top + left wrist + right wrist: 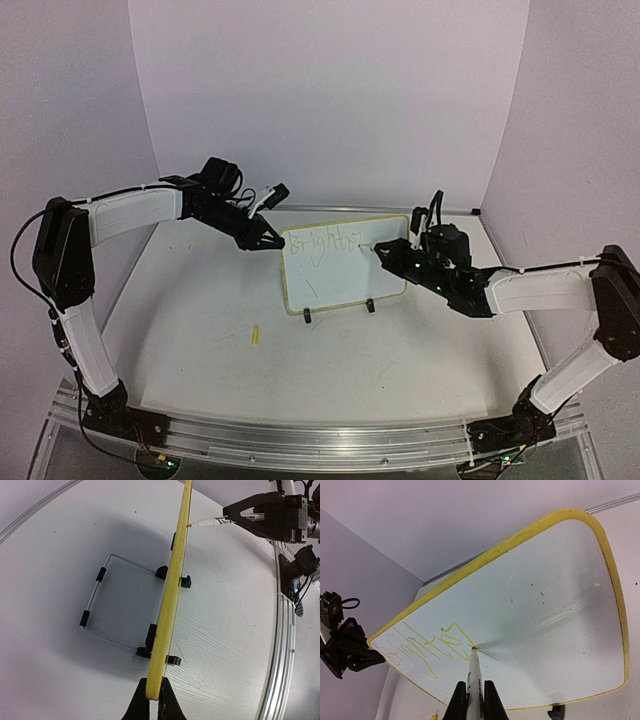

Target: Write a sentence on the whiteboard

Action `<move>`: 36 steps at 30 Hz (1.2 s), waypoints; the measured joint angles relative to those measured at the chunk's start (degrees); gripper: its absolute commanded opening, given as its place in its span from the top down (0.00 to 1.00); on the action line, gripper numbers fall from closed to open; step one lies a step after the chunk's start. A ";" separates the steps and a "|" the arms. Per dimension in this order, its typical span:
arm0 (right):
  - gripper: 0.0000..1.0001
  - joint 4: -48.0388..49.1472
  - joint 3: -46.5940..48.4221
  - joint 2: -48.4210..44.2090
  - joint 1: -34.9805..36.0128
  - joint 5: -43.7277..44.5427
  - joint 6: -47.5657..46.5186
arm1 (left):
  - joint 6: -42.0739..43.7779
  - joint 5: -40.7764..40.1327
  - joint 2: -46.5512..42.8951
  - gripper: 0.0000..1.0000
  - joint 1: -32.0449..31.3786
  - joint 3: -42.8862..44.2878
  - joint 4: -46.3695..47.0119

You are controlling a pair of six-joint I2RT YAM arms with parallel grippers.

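Your left pincer [153,702] is clamped tight on the thin yellow rim at one end of the whiteboard [343,262]. The board stands upright on the table [200,300] straight ahead of that pincer's fingertips, resting on its black clip feet [186,582], with a wire stand [117,605] behind it. Your right pincer [474,702] is closed around a marker [474,672]. The marker's tip touches the white face directly in front of that pincer, roughly midway along the upper writing line.

The sentence [427,647] looks barely begun. You can read "Bright" in thin yellowish strokes running from the left pincer's end of the board up to the marker tip, with a few angular strokes after it that may open the next word. Beyond the tip, on the side away from the left pincer, the face carries only specks and a faint smear. Whether anything is written lower down is too faint to tell. By this view, most of the sentence is left to write.

A small yellow piece [255,335], possibly the cap, lies on the table well apart from both pincers.
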 measured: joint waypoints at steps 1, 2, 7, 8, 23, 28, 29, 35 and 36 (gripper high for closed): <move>1.00 0.29 0.01 -0.04 0.00 0.07 0.02 | 0.00 0.00 0.00 1.00 0.00 0.00 0.00; 1.00 0.52 0.01 -0.13 0.00 0.20 0.02 | 0.00 0.00 0.00 1.00 0.00 0.00 0.00; 1.00 1.46 -0.01 -0.84 0.00 1.47 0.02 | 0.06 -0.02 0.00 1.00 0.00 0.00 0.00; 1.00 1.63 -0.03 -0.92 0.00 1.73 0.02 | 0.07 -0.02 0.00 1.00 0.00 0.00 0.00; 1.00 3.06 -1.61 -1.31 0.02 4.71 1.46 | 0.02 0.00 0.00 1.00 0.00 0.00 0.00; 1.00 3.06 -1.63 -1.31 0.02 4.73 1.47 | 0.04 0.00 0.00 1.00 0.00 0.00 0.00; 1.00 3.06 -1.63 -1.31 0.02 4.73 1.46 | 0.02 -0.02 0.00 1.00 0.00 0.00 0.00; 1.00 3.04 -1.63 -1.34 0.00 4.38 0.95 | 0.04 -0.02 0.00 1.00 0.00 0.00 0.00; 1.00 2.91 -1.63 -1.48 0.00 4.23 0.70 | 0.04 -0.02 0.00 1.00 0.00 0.00 0.00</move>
